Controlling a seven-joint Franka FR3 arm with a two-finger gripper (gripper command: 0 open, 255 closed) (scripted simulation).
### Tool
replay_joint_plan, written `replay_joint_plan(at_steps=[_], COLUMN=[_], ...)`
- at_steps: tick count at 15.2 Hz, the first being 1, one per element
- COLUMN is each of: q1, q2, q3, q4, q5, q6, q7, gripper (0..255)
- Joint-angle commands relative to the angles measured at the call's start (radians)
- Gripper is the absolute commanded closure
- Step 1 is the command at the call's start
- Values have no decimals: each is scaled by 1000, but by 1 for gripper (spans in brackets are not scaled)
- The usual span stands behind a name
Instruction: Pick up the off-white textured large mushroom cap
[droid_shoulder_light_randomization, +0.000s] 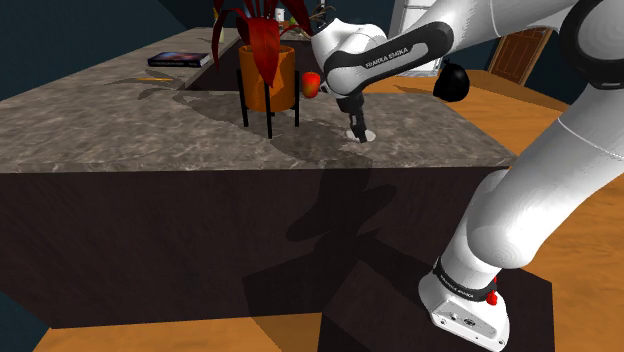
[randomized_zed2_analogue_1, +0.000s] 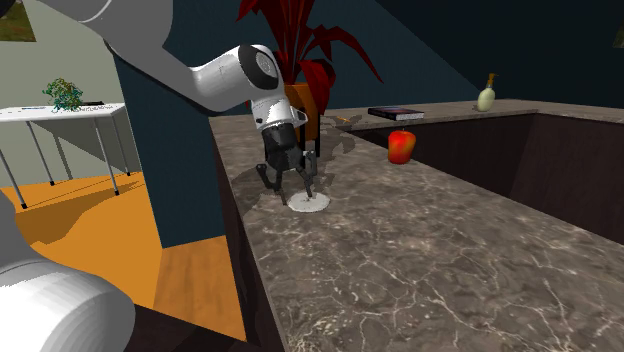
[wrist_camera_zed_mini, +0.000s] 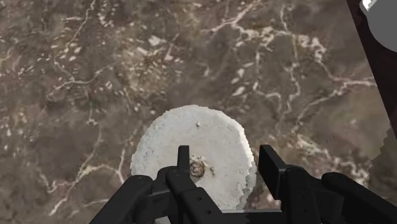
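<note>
The off-white, rough-surfaced mushroom cap (wrist_camera_zed_mini: 191, 143) lies flat on the brown marbled counter (wrist_camera_zed_mini: 76, 76), stem stub facing up. My black gripper (wrist_camera_zed_mini: 226, 159) is open just above it. One finger (wrist_camera_zed_mini: 183, 158) hangs over the cap's middle beside the stub, and the other finger (wrist_camera_zed_mini: 270, 160) stands just past the cap's rim. Neither finger clasps the cap. In the shoulder view the gripper (droid_shoulder_light_randomization: 357, 130) points down at the cap (droid_shoulder_light_randomization: 367, 137) near the counter's corner. In the second exterior view the fingers of the gripper (randomized_zed2_analogue_1: 292, 190) stand apart over the pale disc (randomized_zed2_analogue_1: 310, 205).
An orange pot with red leaves (droid_shoulder_light_randomization: 268, 75) on a black stand sits close behind the gripper, with a red apple (droid_shoulder_light_randomization: 311, 85) beside it. A book (droid_shoulder_light_randomization: 180, 60) lies further back. The counter's edge (randomized_zed2_analogue_1: 235, 215) drops off near the cap.
</note>
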Motion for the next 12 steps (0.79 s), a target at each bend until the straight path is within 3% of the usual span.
replay_joint_plan(at_steps=[1, 12], q1=[-1, 3], q2=[0, -28], q3=[-1, 11], q4=[-3, 114], q5=[0, 9], q6=[-1, -137], q7=[0, -51], gripper=[255, 255])
